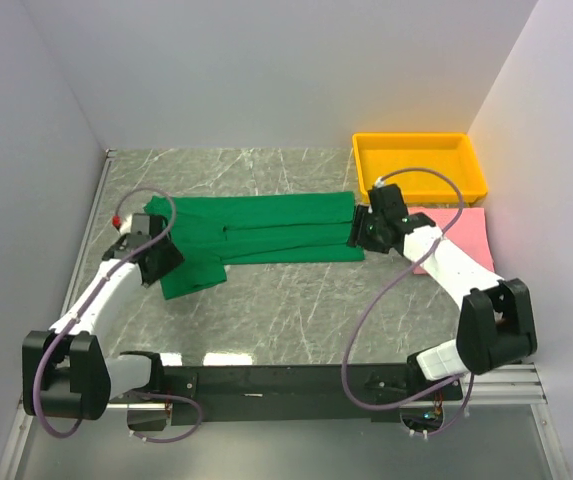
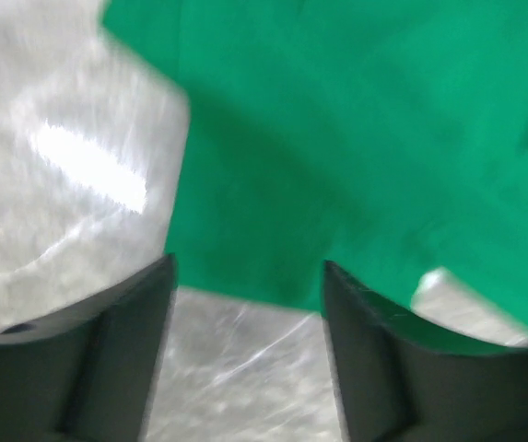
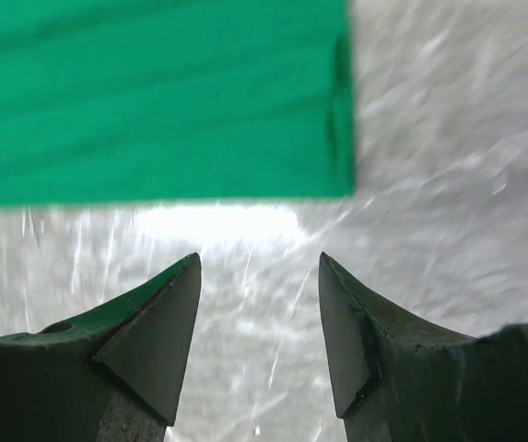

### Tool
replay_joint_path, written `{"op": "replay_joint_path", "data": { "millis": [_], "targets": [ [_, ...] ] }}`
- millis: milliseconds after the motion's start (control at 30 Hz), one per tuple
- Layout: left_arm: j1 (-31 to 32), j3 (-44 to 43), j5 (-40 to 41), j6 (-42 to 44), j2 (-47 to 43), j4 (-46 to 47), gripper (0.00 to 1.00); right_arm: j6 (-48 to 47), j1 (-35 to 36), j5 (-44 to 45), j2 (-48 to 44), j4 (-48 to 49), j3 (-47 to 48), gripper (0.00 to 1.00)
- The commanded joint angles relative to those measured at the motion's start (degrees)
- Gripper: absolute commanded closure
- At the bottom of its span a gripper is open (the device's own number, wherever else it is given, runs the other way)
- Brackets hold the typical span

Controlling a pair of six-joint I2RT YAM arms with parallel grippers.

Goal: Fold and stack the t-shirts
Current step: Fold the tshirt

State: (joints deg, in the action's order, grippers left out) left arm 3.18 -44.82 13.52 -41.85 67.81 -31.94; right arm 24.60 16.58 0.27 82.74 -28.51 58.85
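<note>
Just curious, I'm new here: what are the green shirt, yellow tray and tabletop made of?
Green shirt: matte cloth, it creases and folds. Yellow tray: likely plastic, smooth, even colour. Tabletop: glossy, grey-veined like marble, with glare; stone or print, unclear.

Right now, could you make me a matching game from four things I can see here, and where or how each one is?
Things:
1 green t-shirt
2 pink t-shirt
3 yellow tray
4 left pincer

Places or states:
a in the far right corner
b open and empty, at the green cloth's edge
c laid out across the middle
d flat on the right, just in front of the tray

Pairs: 1-c, 2-d, 3-a, 4-b
</note>
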Motion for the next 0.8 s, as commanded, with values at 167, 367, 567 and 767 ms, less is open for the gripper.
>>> {"op": "replay_joint_path", "data": {
  "millis": [167, 367, 567, 767],
  "targets": [
    [6.92, 5.88, -0.24, -5.53, 2.76, 2.66, 0.41, 1.15, 4.78, -1.85, -7.85, 2.32, -8.57, 0.39],
    [9.21, 4.65, 0.98, -7.37, 11.28, 4.43, 0.46, 1.86, 5.74, -2.82, -11.19, 3.99, -13.58, 0.39],
    [11.06, 4.47, 2.48, -8.52, 14.72, 4.17, 0.67, 1.24, 5.83, -2.30, -12.60, 4.78, -16.13, 0.39],
    [11.85, 1.24, 6.24, -8.25, 13.84, 0.58, 0.99, 1.15, 5.83, -2.91, -12.43, 5.75, -16.84, 0.39]
  ]
}}
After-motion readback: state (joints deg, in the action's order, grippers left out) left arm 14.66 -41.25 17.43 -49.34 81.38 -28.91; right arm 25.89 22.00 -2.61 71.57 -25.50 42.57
